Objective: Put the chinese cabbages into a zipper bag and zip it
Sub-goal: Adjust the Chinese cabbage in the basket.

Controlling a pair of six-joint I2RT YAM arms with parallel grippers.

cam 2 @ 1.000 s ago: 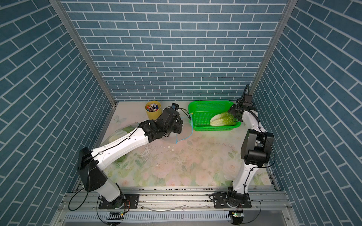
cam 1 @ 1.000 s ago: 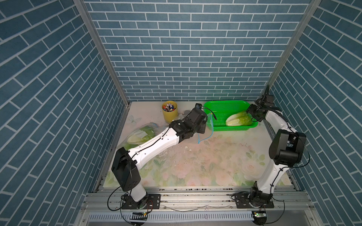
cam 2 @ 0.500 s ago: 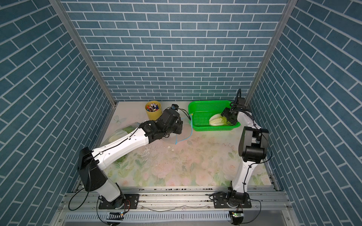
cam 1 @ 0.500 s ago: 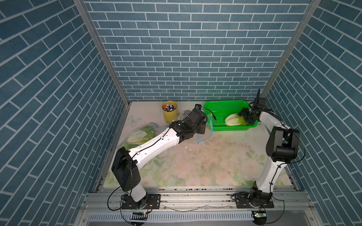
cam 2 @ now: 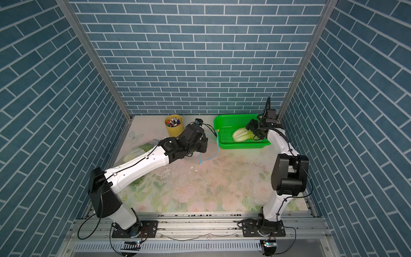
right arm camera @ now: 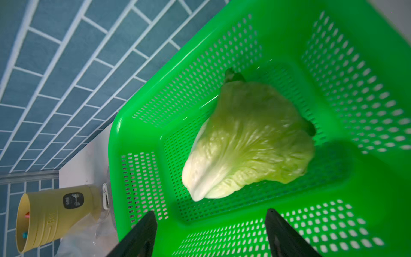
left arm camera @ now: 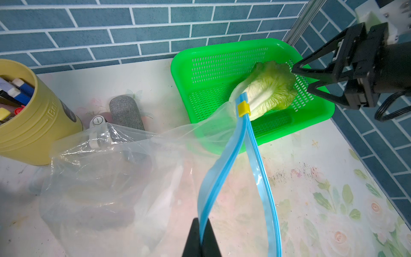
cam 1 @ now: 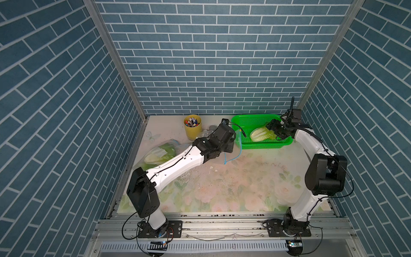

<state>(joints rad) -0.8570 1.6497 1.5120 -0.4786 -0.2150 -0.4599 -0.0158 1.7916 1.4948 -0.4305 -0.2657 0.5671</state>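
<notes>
Tabletop (cam 1: 244, 182) with a flowered cover carries everything. On it the zipper bag (left arm camera: 111, 178) sprawls beside the left arm, its mouth gaping toward the green basket (cam 1: 264, 145) at the back. Cabbage already shows through another bag's film (cam 1: 155, 155), though how many heads cannot be counted.

One loose chinese cabbage (right arm camera: 249, 142) lies on its side in the basket. It is a plump oblong with a white ribbed base and crinkly pale-green leaves. Its long axis runs across the basket, base toward the bag and leafy end toward the right arm, which is plainly the nearer one.

The right gripper (left arm camera: 300, 80) has its jaws spread wide and empty at that leafy end. In the right wrist view the head lies slantwise beyond the fingertips, not yet between them. The pick probably depends on the jaws straddling the head across its width.

The left gripper (left arm camera: 201, 233) is pinched tight on the bag's blue zip strip, holding the mouth up. The yellow slider (left arm camera: 243, 109) sits at the strip's far end.
</notes>
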